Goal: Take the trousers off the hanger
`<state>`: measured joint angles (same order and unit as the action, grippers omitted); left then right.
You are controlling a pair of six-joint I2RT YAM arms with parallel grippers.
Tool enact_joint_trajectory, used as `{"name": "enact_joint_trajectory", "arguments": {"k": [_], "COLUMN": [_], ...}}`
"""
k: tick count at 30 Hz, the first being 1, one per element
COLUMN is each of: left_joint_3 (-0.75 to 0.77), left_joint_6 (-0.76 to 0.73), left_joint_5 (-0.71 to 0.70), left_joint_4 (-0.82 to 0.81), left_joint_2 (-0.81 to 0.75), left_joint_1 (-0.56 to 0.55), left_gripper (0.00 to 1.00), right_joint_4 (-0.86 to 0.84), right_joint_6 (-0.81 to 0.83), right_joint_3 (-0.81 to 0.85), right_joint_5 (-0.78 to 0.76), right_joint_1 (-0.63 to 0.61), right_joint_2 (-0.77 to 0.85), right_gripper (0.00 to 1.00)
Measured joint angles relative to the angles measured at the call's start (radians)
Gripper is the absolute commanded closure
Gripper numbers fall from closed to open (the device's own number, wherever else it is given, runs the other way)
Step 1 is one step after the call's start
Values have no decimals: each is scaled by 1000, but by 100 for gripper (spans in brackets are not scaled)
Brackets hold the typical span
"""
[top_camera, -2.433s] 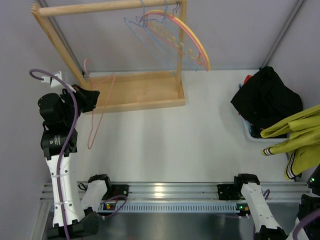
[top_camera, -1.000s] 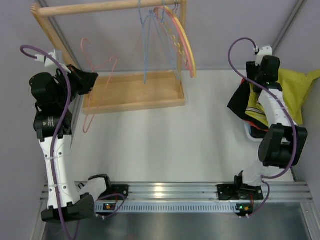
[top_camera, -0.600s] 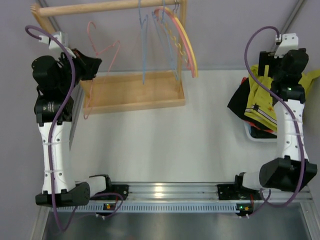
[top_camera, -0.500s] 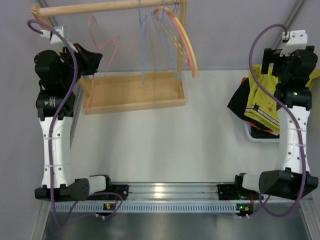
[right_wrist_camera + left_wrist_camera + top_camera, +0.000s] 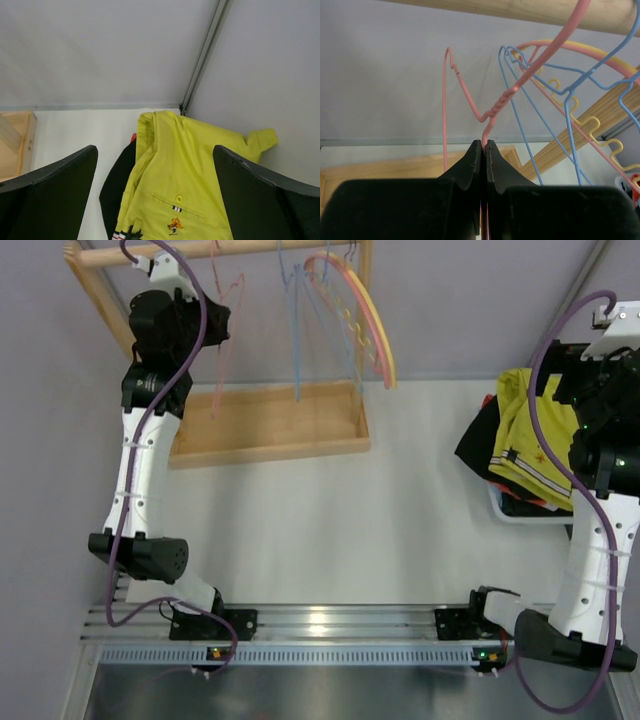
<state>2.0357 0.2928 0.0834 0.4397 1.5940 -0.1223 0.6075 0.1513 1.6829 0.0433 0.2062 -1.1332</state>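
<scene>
1. Left gripper point(image 5: 484, 147): fingers pressed together, clamped on the twisted neck of the hanger point(image 5: 502, 102), up by the wooden rail point(image 5: 520, 7) at the far left corner.
2. Hanger is bare; its hook reaches the rail, beside the blue hangers point(image 5: 296, 330).
3. Right gripper point(image 5: 154, 150): fingers wide apart, holding nothing, above the trousers point(image 5: 185, 170).
4. Trousers lie crumpled on the black clothing heap point(image 5: 480, 450) at the far right edge, well apart from the hanger.

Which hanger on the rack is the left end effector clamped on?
The thin pink wire hanger, pinched below its twisted neck by the left end effector. The blue wire hangers and thicker pink-and-yellow hangers are untouched.
</scene>
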Motion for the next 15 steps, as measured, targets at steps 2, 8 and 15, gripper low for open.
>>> {"name": "enact_joint_trajectory", "arguments": {"k": [2,8,15], "left_joint_3": [41,92,98], "left_joint_6": [-1,-5,-25], "left_joint_5": [-18,-75,-108], "left_joint_4": [-17,-69,-95], "left_joint_2": [37,105,134], "left_joint_1": [-6,-42,-84], "left_gripper": [100,100,100], "right_joint_4": [23,42,49], "right_joint_6": [-14,-23,-24], "right_joint_3": [14,21,21], "right_joint_5": [16,47,62], "right_joint_1": [0,0,0], "right_joint_2": [10,47,58], "right_gripper": [1,1,1]}}
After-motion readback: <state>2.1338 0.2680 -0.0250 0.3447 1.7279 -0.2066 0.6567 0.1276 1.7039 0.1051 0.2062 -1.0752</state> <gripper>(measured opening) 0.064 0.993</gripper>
